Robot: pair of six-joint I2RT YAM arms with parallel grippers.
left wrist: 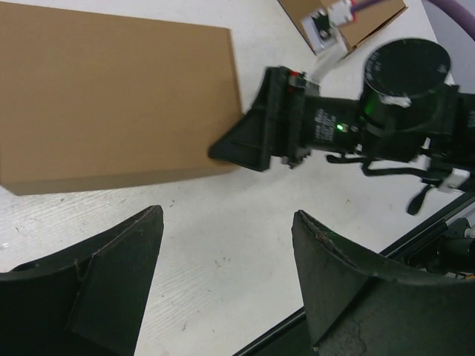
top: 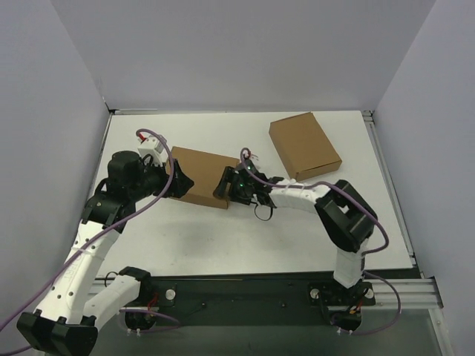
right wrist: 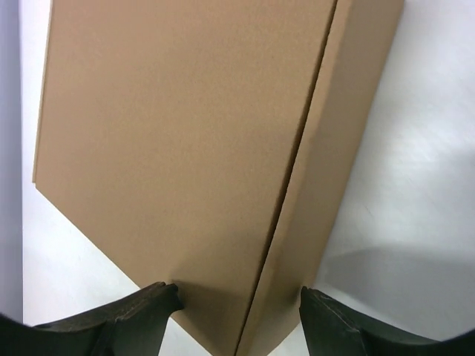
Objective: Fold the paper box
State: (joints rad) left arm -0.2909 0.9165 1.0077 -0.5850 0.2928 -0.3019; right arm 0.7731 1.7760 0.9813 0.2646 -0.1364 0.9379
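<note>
The paper box [top: 202, 175] lies on the white table [top: 223, 237] left of centre, looking like a flat closed brown carton with a top face [right wrist: 185, 133] and a narrow side wall. My right gripper [top: 224, 185] stands open astride its near right corner, and its fingertips [right wrist: 167, 295] sit right at the box's edges. In the left wrist view one right finger overlaps that corner of the box [left wrist: 111, 96]. My left gripper [top: 178, 184] is open and empty at the box's left end, its jaws over bare table [left wrist: 226, 215].
A second closed brown carton [top: 304, 146] sits at the back right, its corner also showing in the left wrist view [left wrist: 364, 18]. Grey walls enclose the table on three sides. A black rail [top: 245, 293] with the arm bases runs along the near edge.
</note>
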